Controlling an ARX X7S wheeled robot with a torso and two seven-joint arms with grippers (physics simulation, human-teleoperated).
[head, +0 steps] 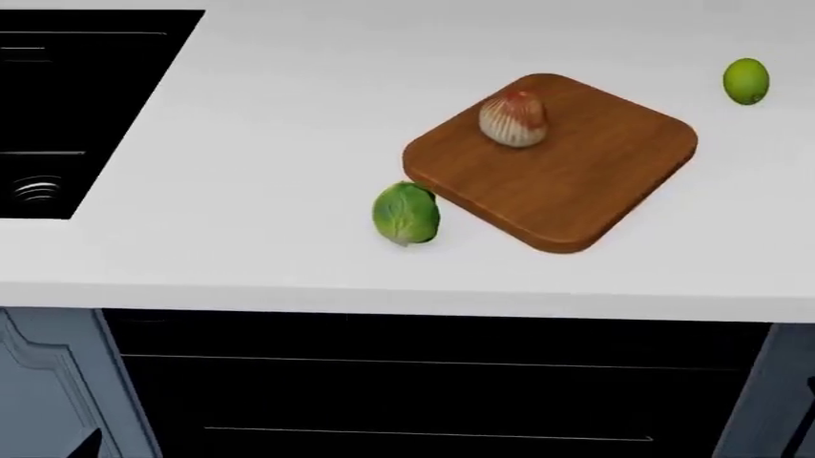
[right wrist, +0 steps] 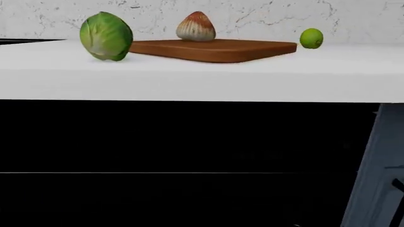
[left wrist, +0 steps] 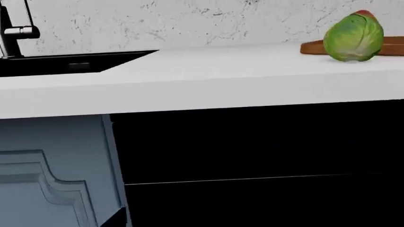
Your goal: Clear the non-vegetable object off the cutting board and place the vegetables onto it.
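An orange-tan ribbed shell-like object (head: 513, 119) sits on the far-left part of the reddish-brown cutting board (head: 598, 181). A leafy green rounded vegetable (head: 407, 214) rests on the white counter, touching or nearly touching the board's near-left corner. A smaller smooth yellow-green round piece (head: 746, 80) lies on the counter beyond the board's right corner. The right wrist view, from below counter height, shows the leafy vegetable (right wrist: 106, 36), the shell-like object (right wrist: 196, 27), the board (right wrist: 215, 49) and the small green piece (right wrist: 311, 38). The left wrist view shows the leafy vegetable (left wrist: 353, 38) in front of the board (left wrist: 312, 47). Neither gripper shows in any view.
A black sink (head: 76, 95) is set into the counter at the far left, with a faucet (left wrist: 16, 30) behind it. Dark cabinet fronts (head: 433, 382) run below the counter's front edge, flanked by blue-grey panelled doors (left wrist: 50, 175). A marbled wall (right wrist: 252, 16) backs the counter.
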